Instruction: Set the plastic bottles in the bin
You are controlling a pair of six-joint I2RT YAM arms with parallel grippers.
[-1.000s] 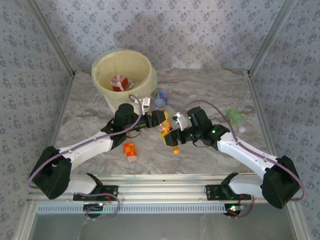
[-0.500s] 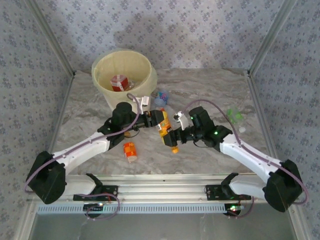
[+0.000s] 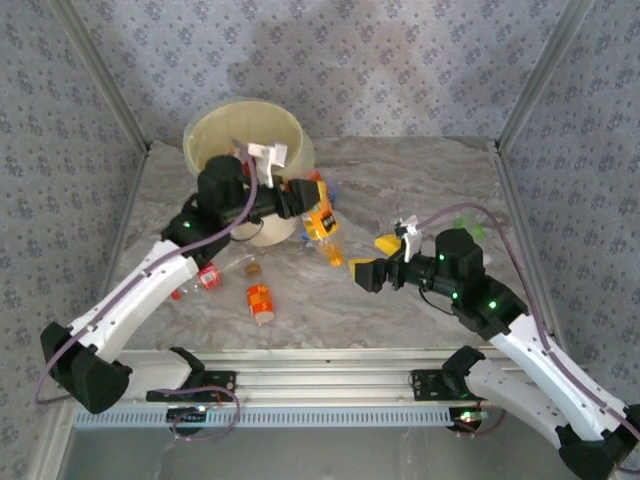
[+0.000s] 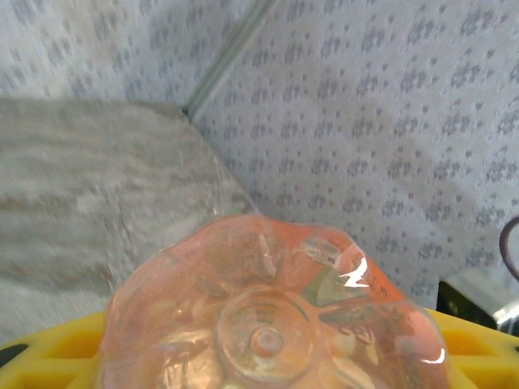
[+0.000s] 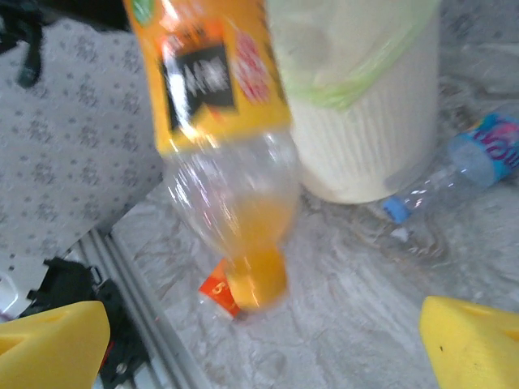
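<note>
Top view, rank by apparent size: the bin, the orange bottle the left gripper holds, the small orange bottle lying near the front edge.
1. bin, clearly largest.
2. held orange bottle, up nearer the camera but plainly longer.
3. small orange bottle.

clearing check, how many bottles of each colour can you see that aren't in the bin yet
orange: 2, held orange bottle and lying orange bottle
red: 1, red bottle
blue: 1, blue bottle
green: 1, green bottle, partly hidden
total: 5
</note>
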